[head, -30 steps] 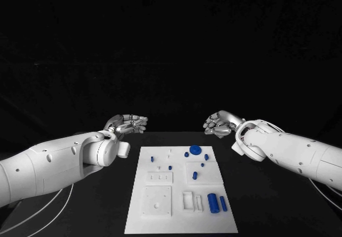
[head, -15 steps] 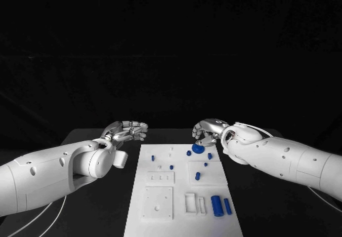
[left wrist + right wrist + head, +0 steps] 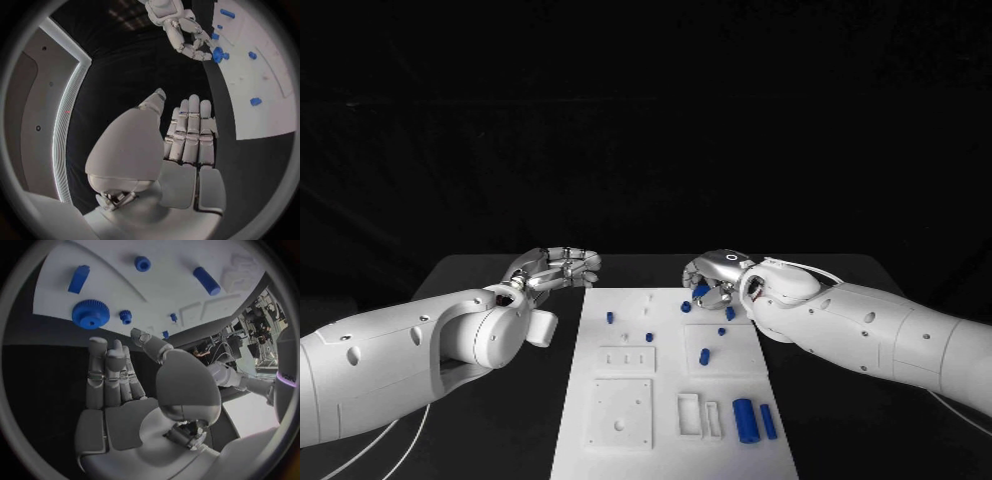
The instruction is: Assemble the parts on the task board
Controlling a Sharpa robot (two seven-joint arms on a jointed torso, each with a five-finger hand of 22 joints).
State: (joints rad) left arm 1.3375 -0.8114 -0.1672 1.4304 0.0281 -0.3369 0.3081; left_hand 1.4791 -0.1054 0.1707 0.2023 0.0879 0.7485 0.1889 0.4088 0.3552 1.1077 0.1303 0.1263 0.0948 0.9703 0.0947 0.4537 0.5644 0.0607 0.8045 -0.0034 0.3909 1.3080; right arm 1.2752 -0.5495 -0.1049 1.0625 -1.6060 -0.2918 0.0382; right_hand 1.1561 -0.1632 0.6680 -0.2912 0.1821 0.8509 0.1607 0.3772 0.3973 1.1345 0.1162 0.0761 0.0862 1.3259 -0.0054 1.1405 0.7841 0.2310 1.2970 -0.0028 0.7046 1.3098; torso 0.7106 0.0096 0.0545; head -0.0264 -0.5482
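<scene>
Right hand is positioned over the task board's far edge, fingers apart around the large blue gear; nothing is yet seen to be held. Left hand is curled on nothing, off the board's far left corner.

Risk judged: the gear could be nudged off the far edge by a closing finger.

Count, head view: one gear, about eight other blue parts.

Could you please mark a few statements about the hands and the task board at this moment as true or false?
1. The right hand is at the far end of the task board, by the blue gear. True.
2. The left hand holds a blue part. False: it holds nothing.
3. Two blue cylinders lie at the board's near right. True.
4. The gear is lifted in the right hand's grip. False: it lies on the board, beyond the fingertips.
</scene>
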